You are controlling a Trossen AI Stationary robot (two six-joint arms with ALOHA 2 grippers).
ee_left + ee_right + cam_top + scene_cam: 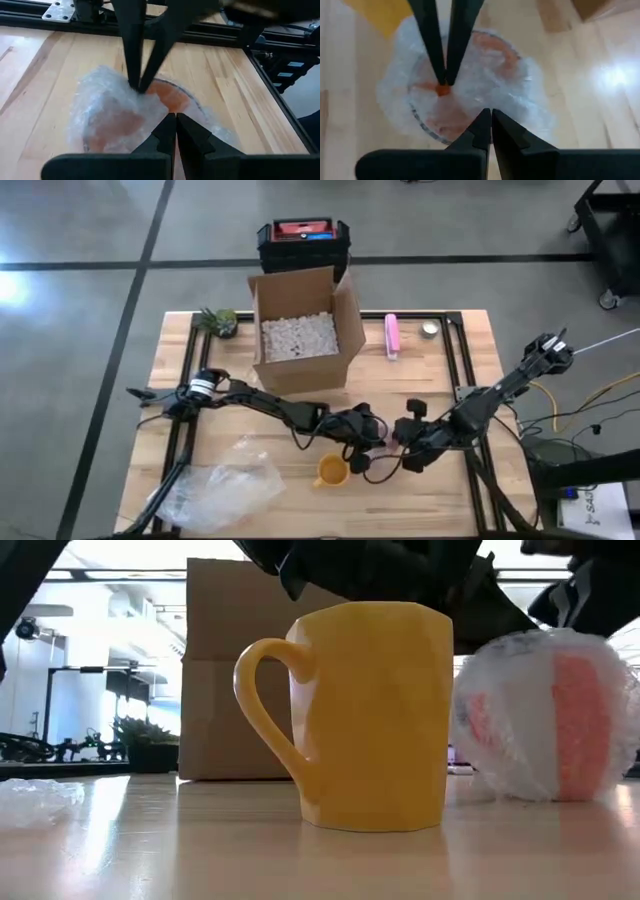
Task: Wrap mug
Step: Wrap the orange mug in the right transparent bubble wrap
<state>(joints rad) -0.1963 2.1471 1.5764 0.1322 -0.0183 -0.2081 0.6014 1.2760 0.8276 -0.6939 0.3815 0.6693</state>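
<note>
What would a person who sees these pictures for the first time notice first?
Probably the yellow mug, standing bare and upright at the table's front edge, very large in the low view. Beside it sits an orange mug in bubble wrap, where the left gripper and right gripper meet, jaws closed at the wrap. Behind stands an open cardboard box of white filler.

Cardboard box [300, 320] of packing peanuts [298, 337], plant [220, 321], black crate [302, 242].
</note>
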